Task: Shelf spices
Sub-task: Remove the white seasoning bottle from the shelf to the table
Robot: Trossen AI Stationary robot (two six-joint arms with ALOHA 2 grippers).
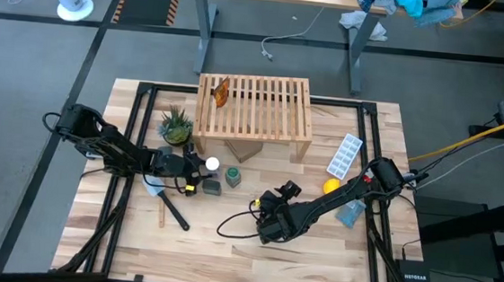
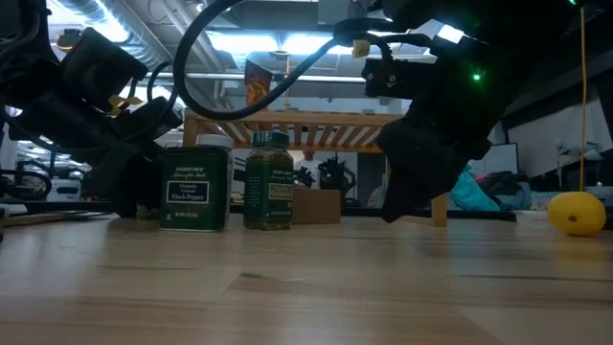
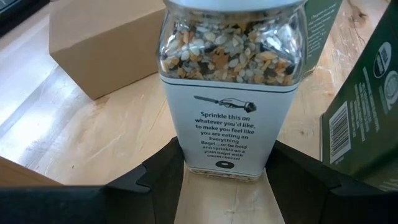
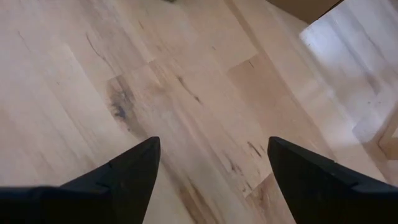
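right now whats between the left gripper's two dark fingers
The white-capped jar of mixed seasoning stands between the left gripper fingers, seen in the left wrist view; contact is unclear.

The white-capped jar (image 3: pixel 227 81) shows speckled tan, black and cream seeds over a white label; the dark squarish tin (image 2: pixel 195 189) is deep green; the lemon (image 2: pixel 576 212) yellow; the counter (image 4: pixel 186 93) pale wood.

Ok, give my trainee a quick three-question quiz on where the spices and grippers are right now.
1. True or false: the amber-orange bottle sits on top of the shelf.
2. Fill in: the right gripper hangs ___ above bare tabletop.
3. Which gripper has the white-capped seasoning jar between its fingers? A) left gripper B) right gripper
Key: 1 true; 2 open; 3 A.
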